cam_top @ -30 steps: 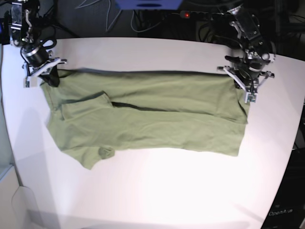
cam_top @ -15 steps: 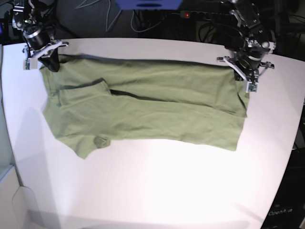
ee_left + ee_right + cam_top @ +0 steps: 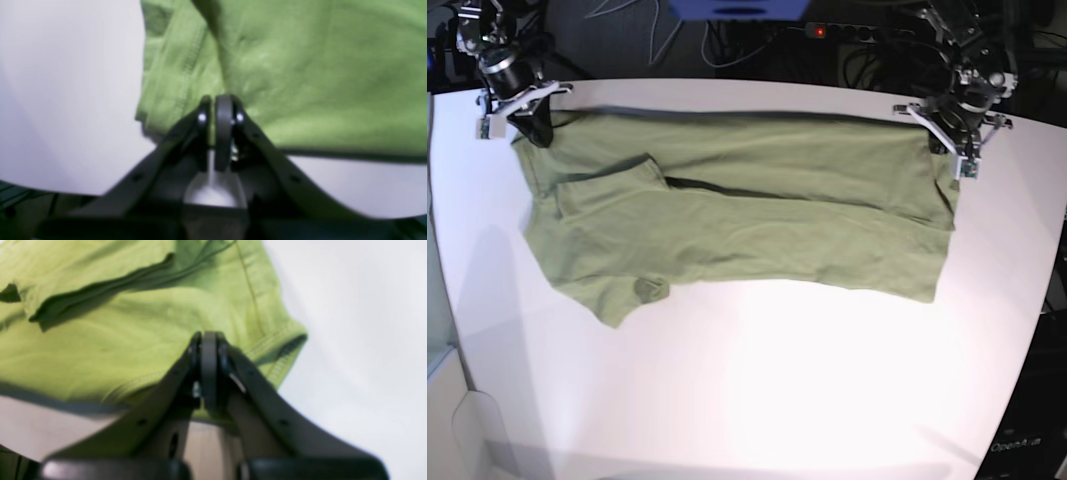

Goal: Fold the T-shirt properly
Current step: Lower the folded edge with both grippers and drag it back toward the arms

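1. The white table point(image 3: 757, 400) has a rounded outline and a smooth, glossy top.
2. The T-shirt point(image 3: 747, 220) lies spread lengthwise across its far half, one sleeve folded over the body.
3. The shirt's far edge sits near the table's far rim.

A white desk point(image 3: 757, 400) is filling most of the frame. Beyond its top edge, a red light point(image 3: 818, 31) is glowing amid dark cables point(image 3: 727, 45), beside a blue object point(image 3: 740, 9).
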